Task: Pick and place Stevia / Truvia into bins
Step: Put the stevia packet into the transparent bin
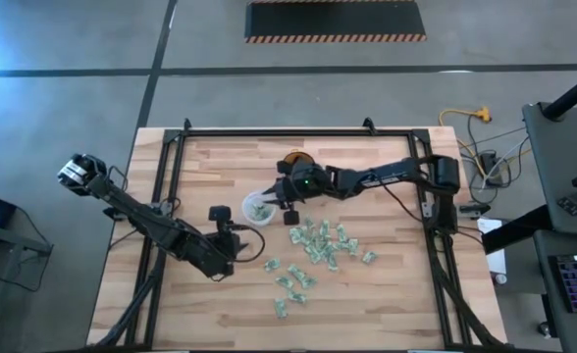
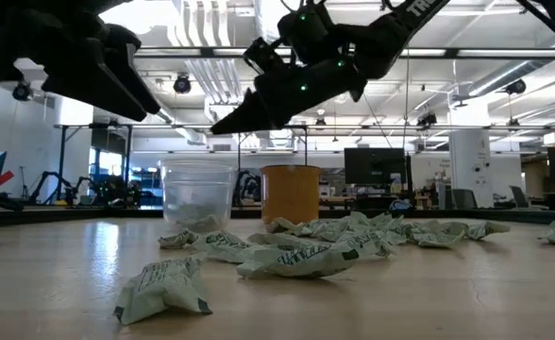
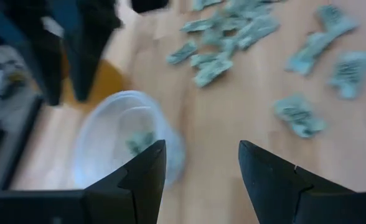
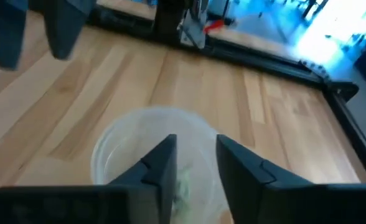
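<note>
The right gripper (image 1: 272,197) hung over the clear cup (image 1: 258,209), at that cup's 1 o'clock edge in the high view, its jaws parted with a narrow gap and nothing seen between them; a pale green sachet (image 4: 182,184) showed below the gap, inside the cup. The left gripper (image 1: 241,228) waited at the cup's 7 o'clock, just beside it, jaws part open and empty. The amber cup (image 1: 294,160) stood at 1 o'clock from the clear one, near it. The loose sachets (image 1: 320,243) lay scattered on the table (image 1: 387,304) from 3 to 6 o'clock of the clear cup, none touching it. These packets looked very light, thin and crumpled, soft enough to fold under the fingers, and likely to slide on the wood or cling to a pad on release. A pinch across a raised crease or a lifted edge would probably hold better than pressing down on a flat face. Count: two cups, two arms, and roughly twenty sachets loose on the table. They overlapped too much for an exact tally. At least one sachet sat in the clear cup, perhaps more.
</note>
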{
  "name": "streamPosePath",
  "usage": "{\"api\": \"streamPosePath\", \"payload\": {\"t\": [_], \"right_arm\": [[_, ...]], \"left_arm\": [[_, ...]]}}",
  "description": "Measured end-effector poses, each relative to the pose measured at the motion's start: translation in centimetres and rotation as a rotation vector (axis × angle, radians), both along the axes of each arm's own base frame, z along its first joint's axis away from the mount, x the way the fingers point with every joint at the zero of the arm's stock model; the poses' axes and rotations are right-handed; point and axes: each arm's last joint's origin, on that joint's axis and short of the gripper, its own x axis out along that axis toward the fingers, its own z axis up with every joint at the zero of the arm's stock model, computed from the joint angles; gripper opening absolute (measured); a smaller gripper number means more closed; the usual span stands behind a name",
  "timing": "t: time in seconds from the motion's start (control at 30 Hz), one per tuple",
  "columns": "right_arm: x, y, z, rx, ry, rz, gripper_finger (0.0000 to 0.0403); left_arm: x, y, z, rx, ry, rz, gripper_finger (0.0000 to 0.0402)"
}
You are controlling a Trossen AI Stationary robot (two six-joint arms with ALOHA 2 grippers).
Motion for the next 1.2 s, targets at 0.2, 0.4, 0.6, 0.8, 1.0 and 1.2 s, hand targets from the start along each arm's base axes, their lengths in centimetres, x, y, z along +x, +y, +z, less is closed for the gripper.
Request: {"api": "streamPosePath", "payload": {"t": [0.2,0.4,0.6,0.8,1.0,1.2], "right_arm": [[-2.9,1.3,2.2,-0.003,0.195,0.095,0.0141],[-6.6,3.2,2.1,0.037,0.338,0.141,0.0140],[-10.0,3.5,2.3,0.050,0.337,0.108,0.0126],[-13.4,3.7,3.0,0.052,0.308,0.047,0.0113],[-15.9,3.9,3.2,0.062,0.226,0.028,0.0102],[-17.1,4.0,3.4,0.057,0.174,0.029,0.0094]], "left_arm": [[1.0,-1.4,-1.1,-0.136,-0.023,-0.150,0.0185],[2.8,-2.6,-3.5,-0.147,-0.025,-0.153,0.0185],[4.4,-3.5,-5.8,-0.162,0.015,-0.099,0.0185],[5.3,-4.1,-7.2,-0.181,0.026,-0.054,0.0185],[5.7,-4.0,-8.4,-0.185,0.052,-0.037,0.0185],[6.3,-3.3,-8.8,-0.254,0.069,-0.029,0.0185]]}}
